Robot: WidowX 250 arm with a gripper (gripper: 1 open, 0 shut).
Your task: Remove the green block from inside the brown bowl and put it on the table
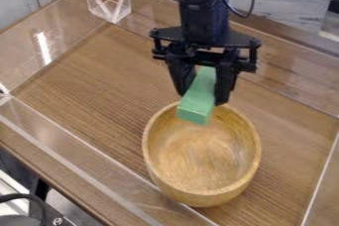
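Block [197, 96], plain bright green, flat, elongated and rectangular, tilted slightly.

The green block [199, 95] is held in the end effector [197, 76], its long side slanting and its lower end seen against the far rim of the brown wooden bowl [201, 158]. Whether the rim is touched cannot be told. The bowl is set on the wood-grain tabletop [79, 88], which is bordered by clear acrylic walls [66, 156]. A small clear container [109, 4] is placed near the far left corner, well apart from the bowl.
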